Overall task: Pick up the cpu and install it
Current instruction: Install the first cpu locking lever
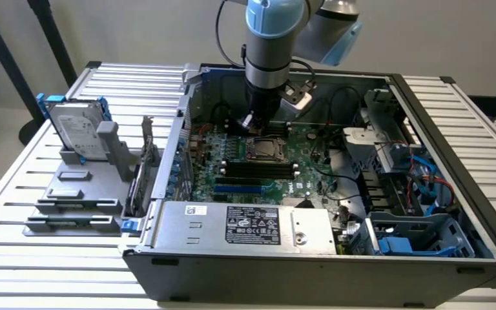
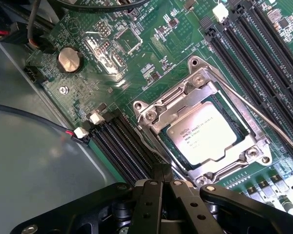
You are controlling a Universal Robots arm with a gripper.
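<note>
Left of exterior view: hard drive [image 1: 77,132] with blue bracket standing in a grey fixture [image 1: 75,200] on the slatted table [image 1: 24,168], outside the open PC case [image 1: 317,258]. Centre: arm reaching down into the case, gripper [image 1: 250,123] just above the motherboard [image 1: 257,169].

Wrist view: cpu [image 2: 204,137] already lying in its socket frame [image 2: 198,92], centre-right of frame, retention lever [image 2: 263,112] raised off the frame. Jaws clenched together, carrying nothing. Judgement: placement done; clamping apparently not.
</note>
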